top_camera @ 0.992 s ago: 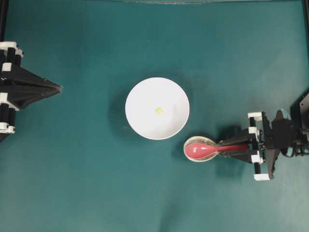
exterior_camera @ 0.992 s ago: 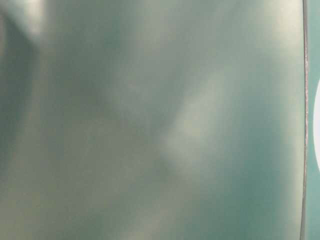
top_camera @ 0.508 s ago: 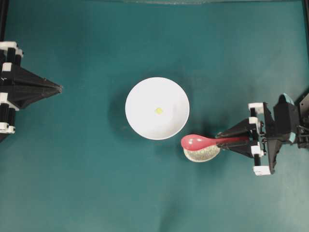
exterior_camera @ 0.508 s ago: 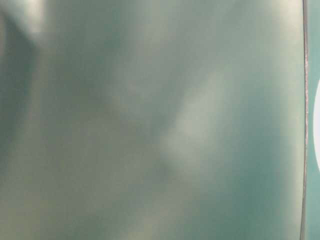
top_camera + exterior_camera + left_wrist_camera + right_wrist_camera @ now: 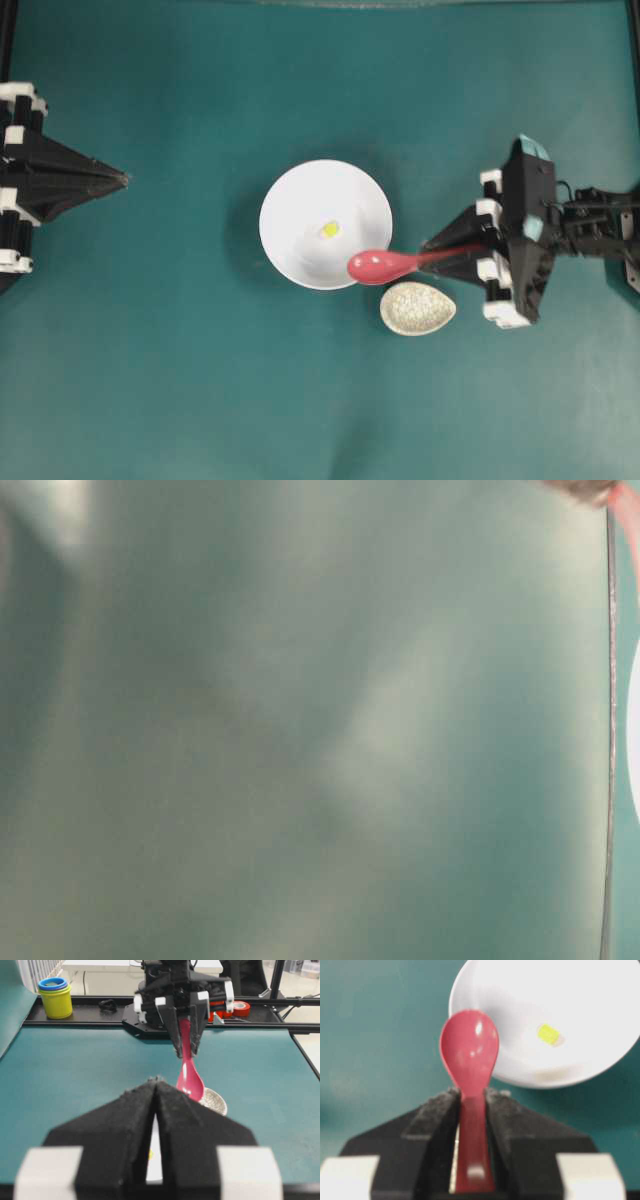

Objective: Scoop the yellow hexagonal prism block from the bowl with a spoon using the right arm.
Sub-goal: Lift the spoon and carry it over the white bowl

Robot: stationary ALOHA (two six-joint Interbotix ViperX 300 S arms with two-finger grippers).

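Resting in white bowl (image 5: 300, 200): yellow block (image 5: 329, 229).

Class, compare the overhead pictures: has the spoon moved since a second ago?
Yes. The spoon has left the speckled spoon rest and shifted up and left, its scoop now over the white bowl's rim.

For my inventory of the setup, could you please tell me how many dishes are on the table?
2. The white bowl sits mid-table holding the yellow block; the speckled spoon rest lies just beside it, nearer the right arm. None appears hidden.
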